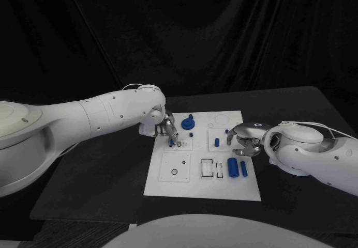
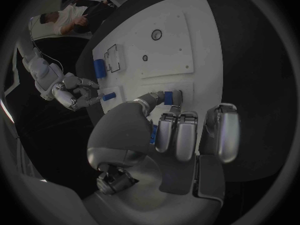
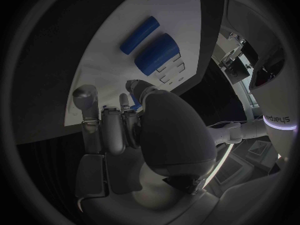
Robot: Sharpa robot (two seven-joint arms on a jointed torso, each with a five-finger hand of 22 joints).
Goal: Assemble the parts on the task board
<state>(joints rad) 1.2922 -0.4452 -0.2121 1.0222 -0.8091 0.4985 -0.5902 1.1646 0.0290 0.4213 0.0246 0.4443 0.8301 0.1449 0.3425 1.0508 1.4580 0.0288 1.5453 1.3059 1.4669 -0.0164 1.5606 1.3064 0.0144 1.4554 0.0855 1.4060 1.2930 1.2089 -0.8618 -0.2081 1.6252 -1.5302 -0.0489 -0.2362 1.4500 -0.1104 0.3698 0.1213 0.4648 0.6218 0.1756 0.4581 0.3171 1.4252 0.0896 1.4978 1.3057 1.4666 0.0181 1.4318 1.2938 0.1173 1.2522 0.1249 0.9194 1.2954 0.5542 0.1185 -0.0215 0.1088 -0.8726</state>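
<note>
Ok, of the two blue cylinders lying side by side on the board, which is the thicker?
The thicker cylinder is the one nearer the board's middle, beside the rectangular slots. The thin cylinder lies next to it, towards the board's right edge.

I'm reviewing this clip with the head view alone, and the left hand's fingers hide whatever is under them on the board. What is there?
Observer: In the left wrist view, a small blue part sits at the thumb tip of the left hand, over the task board. It is gripped.
Operator: And the right hand?
Observer: In the right wrist view, a sliver of blue shows between the fingers of the right hand. It is not held.
</note>
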